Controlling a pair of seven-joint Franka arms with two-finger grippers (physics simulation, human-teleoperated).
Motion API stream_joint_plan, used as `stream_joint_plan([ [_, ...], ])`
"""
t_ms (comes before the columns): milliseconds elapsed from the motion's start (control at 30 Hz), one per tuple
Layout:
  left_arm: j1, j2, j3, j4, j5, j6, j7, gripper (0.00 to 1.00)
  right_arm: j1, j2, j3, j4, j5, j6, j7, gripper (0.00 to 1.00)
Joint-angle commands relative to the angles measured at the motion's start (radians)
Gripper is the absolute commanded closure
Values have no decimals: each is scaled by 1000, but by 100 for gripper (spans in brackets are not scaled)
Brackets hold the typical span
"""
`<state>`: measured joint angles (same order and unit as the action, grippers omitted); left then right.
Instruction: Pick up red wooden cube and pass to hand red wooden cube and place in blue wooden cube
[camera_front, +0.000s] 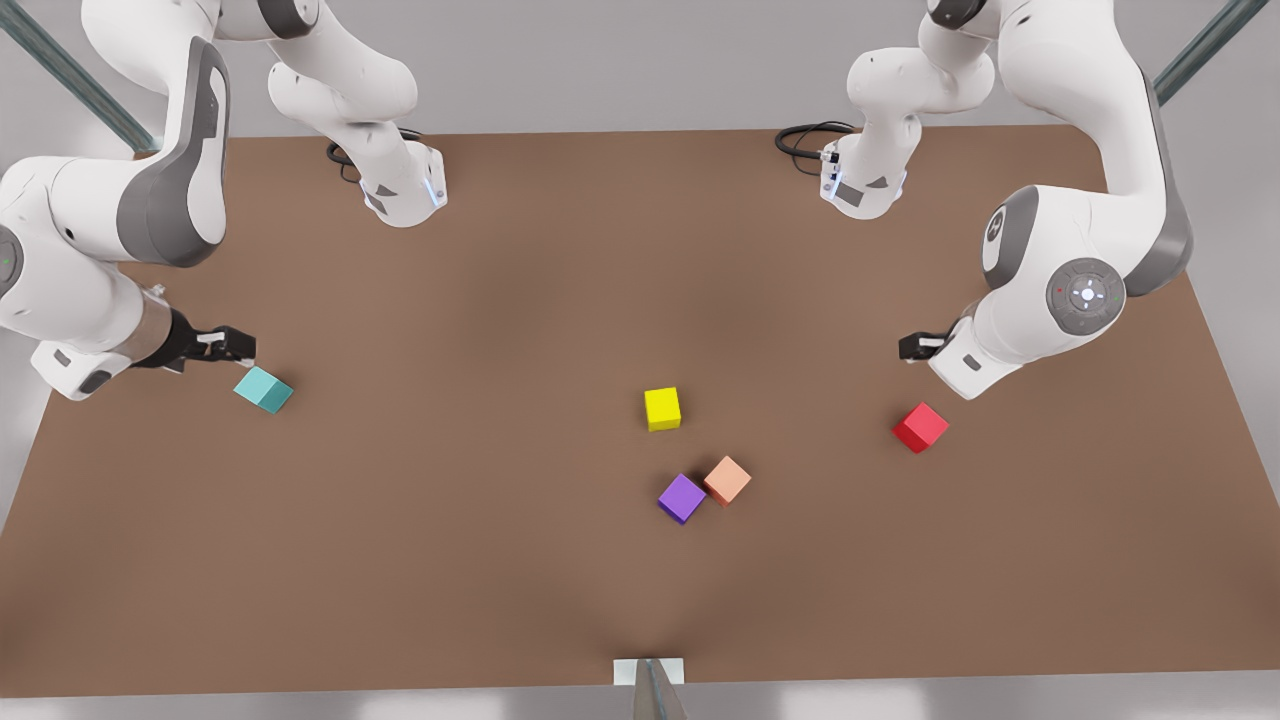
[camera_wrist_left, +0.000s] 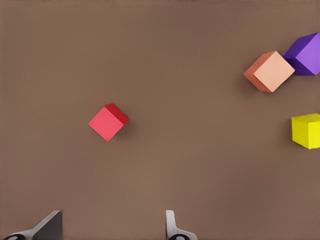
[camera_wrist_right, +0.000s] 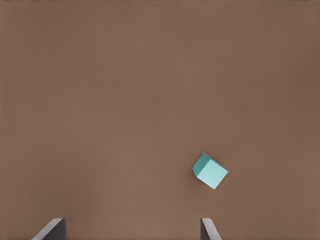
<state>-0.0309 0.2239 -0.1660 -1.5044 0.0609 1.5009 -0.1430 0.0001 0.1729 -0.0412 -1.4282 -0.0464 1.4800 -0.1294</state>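
The red wooden cube rests on the brown table at the front view's right. My left gripper hovers just above and behind it, apart from it. In the left wrist view its fingers stand wide apart, open and empty, with the red cube ahead of them. The blue wooden cube, teal in colour, lies at the front view's left. My right gripper hangs close beside it without touching. Its fingers are open and empty, with the teal cube ahead of the right-hand one in the right wrist view.
Near the table's middle sit a yellow cube, a purple cube and a salmon-orange cube, the last two touching at a corner. Both arm bases stand at the far edge of the table.
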Motion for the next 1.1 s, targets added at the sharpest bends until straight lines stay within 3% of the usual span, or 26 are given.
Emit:
stream_joint_plan([
  [0,0,0,0,-2,0,19,-18,0,0,-1,0,0,3,19,-44,0],
  [67,2,31,16,-7,0,33,-23,0,0,0,0,0,0,19,-45,0],
  [133,-6,184,88,-5,-4,156,-23,0,0,2,0,-1,0,20,-50,0],
  [200,-6,302,191,-33,-118,396,-26,0,0,2,0,-1,0,22,-49,0],
  [333,-12,311,249,-208,-188,630,-197,0,-2,4,-2,-3,3,22,-50,0],
  [567,0,284,280,-329,-194,659,-397,0,-3,4,0,-3,3,20,-53,0],
  [867,-14,284,280,-352,-196,664,-602,0,-2,7,0,-11,2,25,-53,0],
  [1067,-14,301,276,-395,-223,776,-601,0,-2,7,0,-12,2,25,-55,0],
])
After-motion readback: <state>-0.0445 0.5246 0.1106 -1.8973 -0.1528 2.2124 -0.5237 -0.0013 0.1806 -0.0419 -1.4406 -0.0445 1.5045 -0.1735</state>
